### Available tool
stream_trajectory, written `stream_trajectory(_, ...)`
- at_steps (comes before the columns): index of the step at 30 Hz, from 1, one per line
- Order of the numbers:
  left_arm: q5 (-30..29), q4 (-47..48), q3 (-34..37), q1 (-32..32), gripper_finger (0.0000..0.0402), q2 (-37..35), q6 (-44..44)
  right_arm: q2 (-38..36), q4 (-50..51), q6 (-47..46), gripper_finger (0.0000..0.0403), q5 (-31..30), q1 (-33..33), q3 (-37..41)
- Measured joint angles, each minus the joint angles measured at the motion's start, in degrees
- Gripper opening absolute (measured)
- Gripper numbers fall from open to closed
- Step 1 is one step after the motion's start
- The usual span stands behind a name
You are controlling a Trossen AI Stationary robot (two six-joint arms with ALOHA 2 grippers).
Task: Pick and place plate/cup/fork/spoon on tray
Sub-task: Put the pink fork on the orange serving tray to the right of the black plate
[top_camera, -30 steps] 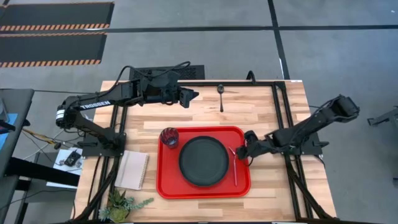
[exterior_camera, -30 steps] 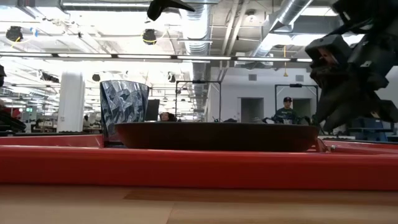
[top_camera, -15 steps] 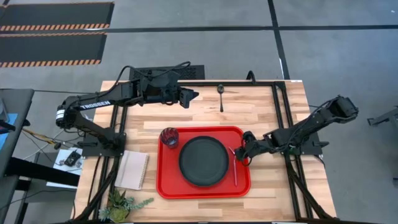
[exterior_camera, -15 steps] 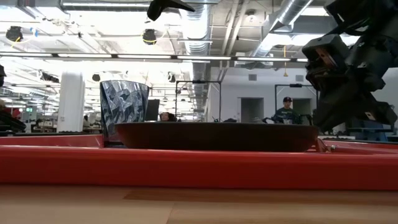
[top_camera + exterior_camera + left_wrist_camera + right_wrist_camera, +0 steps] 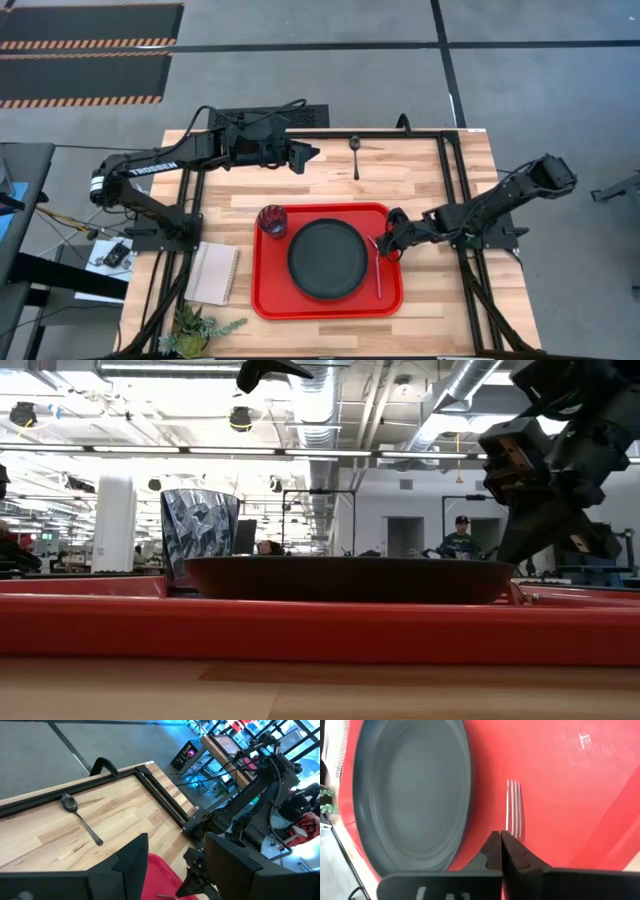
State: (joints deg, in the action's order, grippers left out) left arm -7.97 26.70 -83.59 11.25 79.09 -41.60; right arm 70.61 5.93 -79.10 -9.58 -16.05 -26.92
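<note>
The red tray [image 5: 268, 292] lies on the wooden table. On it are the black plate [image 5: 328, 259], the dark cup [image 5: 272, 220] at its far left corner, and the fork [image 5: 378, 270] along its right side. The dark spoon [image 5: 356, 155] lies on the table near the far edge and also shows in the left wrist view [image 5: 80, 817]. My right gripper [image 5: 500, 837] is shut and low over the fork's tine end [image 5: 514, 805], beside the plate [image 5: 410, 795]. My left gripper [image 5: 177, 840] is open and empty, raised over the far part of the table, left of the spoon. My right gripper stands with its shut fingertips [image 5: 492, 850] over the fork just behind the tines. The fingers hide that spot. I cannot tell whether they touch the fork, which lies flat on the tray.
A white notepad [image 5: 214, 273] lies left of the tray and a small plant [image 5: 195, 328] stands at the near left corner. Black frame rails [image 5: 450, 170] run along the table's right and far sides. A person [image 5: 461, 540] shows far back in the room.
My right gripper has gone a little toward the table's left, farther over the tray's right side toward the plate. The fork, plate and cup have stayed where they were.
</note>
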Motion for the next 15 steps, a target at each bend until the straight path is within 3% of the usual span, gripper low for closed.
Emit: stream_trajectory(15, 0.0, 0.5, 0.0, 0.0, 0.018, 0.0, 0.3, 4.8, -4.7, -1.2, 0.0009, 0.7, -0.1, 0.0)
